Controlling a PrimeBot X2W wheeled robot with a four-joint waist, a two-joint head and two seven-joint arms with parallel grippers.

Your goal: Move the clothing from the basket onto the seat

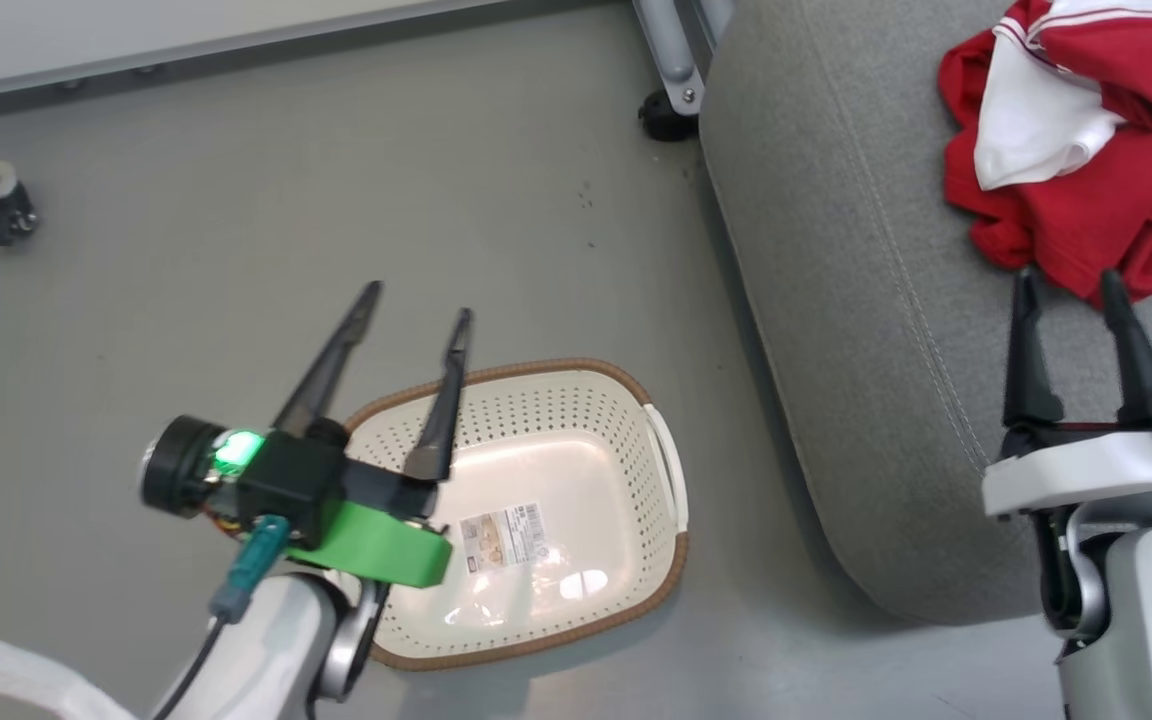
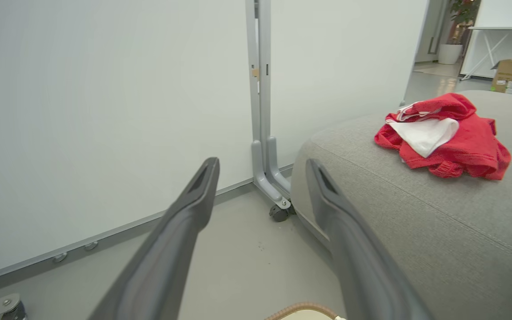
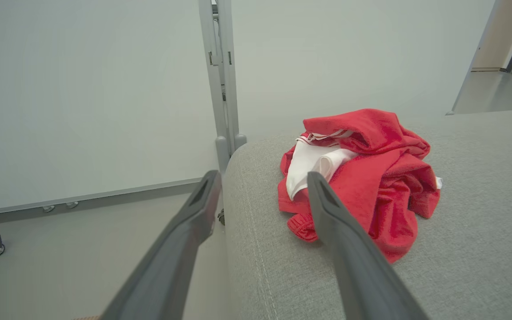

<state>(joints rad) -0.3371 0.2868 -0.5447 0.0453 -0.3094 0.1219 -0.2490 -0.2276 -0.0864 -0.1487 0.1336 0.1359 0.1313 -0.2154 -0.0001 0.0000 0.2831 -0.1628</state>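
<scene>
Clothing (image 1: 1116, 190) cropped at edge, basket (image 1: 556, 405) part-hidden by released left end effector (image 1: 418, 302), right end effector (image 1: 1066, 277) released

Clothing (image 1: 1086, 150) lies bunched on seat (image 1: 836, 300), basket (image 1: 556, 410) stands on floor (image 1: 336, 150) beside it, left gripper (image 1: 418, 302) parted over basket's rim, right gripper (image 1: 1066, 277) parted at clothing's near edge.

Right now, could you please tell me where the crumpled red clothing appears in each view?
Head view: the soft red and white fabric clothing lies upper right, on the light grey upholstered seat.
Left wrist view: clothing upper right.
Right wrist view: clothing centre right.
Shared landmark: the grey metal post beside the seat's corner.
</scene>
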